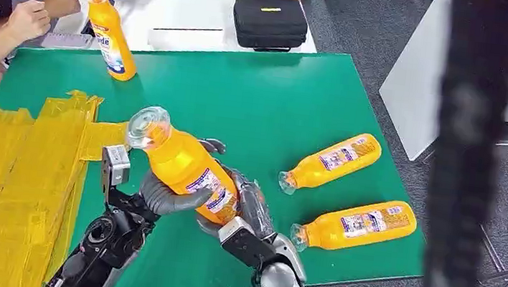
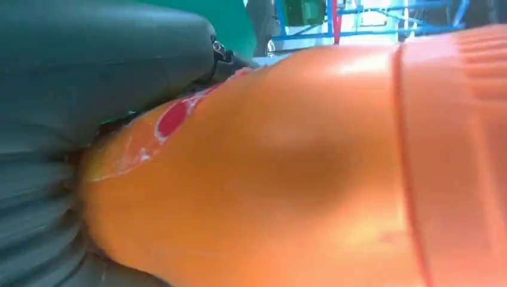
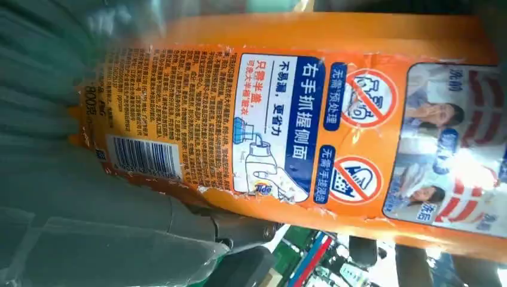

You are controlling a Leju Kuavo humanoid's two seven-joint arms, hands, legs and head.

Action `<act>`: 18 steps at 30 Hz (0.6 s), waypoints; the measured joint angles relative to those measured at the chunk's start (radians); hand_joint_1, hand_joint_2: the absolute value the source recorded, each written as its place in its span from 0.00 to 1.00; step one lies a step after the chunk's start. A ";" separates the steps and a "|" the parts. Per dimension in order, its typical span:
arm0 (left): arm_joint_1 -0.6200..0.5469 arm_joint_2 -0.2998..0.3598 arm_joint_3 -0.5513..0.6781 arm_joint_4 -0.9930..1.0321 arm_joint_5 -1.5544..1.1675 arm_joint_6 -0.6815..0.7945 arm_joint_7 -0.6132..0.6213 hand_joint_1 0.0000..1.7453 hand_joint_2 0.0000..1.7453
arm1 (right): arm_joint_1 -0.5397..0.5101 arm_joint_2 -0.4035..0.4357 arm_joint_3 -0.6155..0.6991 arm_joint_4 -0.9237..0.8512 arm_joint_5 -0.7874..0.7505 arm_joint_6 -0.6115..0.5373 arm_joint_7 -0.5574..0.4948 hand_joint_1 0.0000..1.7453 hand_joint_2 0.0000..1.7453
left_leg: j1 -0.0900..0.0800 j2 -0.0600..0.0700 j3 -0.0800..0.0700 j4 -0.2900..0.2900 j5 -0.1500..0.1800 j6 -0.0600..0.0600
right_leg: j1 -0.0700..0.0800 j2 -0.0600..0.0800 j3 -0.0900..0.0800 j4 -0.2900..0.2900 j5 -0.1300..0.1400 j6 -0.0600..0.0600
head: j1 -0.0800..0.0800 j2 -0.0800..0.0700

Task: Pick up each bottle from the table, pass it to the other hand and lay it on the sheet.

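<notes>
The green table [image 1: 257, 93] filled the middle of the head view, and the yellow sheet [image 1: 9, 173] lay crumpled over its lower left part. Above the table's near edge, at lower centre, an orange bottle [image 1: 187, 168] was held tilted, its clear cap toward the upper left. The left hand [image 1: 158, 196] wrapped its thick grey thumb and fingers around the bottle from below, and the right hand [image 1: 247, 211] gripped the bottle's base end from the right, so both hands held it together. Two more bottles lay on their sides at the right: one [image 1: 332, 161] higher up, one [image 1: 357, 224] below it, well apart from the hands. A fourth bottle [image 1: 110, 35] stood upright at upper left, near a person's hand [image 1: 27, 20]. A black case [image 1: 270, 21] sat on the white table behind.
</notes>
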 measured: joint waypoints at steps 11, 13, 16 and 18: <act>0.051 -0.001 0.035 -0.011 0.074 0.003 -0.016 1.00 1.00 | 0.002 0.007 0.016 0.020 0.017 -0.026 0.007 0.00 1.00 | 0.000 0.000 0.000 0.000 0.000 0.000 | 0.000 0.000 0.000 0.000 0.000 0.000 | 0.000 0.000; 0.052 -0.001 0.044 -0.011 0.097 0.010 -0.015 1.00 1.00 | 0.006 0.007 0.015 0.015 0.019 -0.027 0.008 0.00 1.00 | 0.000 0.000 0.000 0.000 0.000 0.000 | 0.000 0.000 0.000 0.000 0.000 0.000 | 0.000 0.000; 0.049 0.002 0.061 -0.011 0.108 0.038 -0.014 1.00 1.00 | 0.018 0.007 0.011 0.004 0.019 -0.032 0.010 0.00 1.00 | 0.000 0.000 0.000 0.000 0.000 0.000 | 0.000 0.000 0.000 0.000 0.000 0.000 | 0.000 0.000; 0.046 0.003 0.074 -0.011 0.093 0.078 -0.016 1.00 1.00 | 0.027 0.006 -0.005 -0.011 0.019 -0.040 0.010 0.00 1.00 | 0.000 0.000 0.000 0.000 0.000 0.000 | 0.000 0.000 0.000 0.000 0.000 0.000 | 0.000 0.000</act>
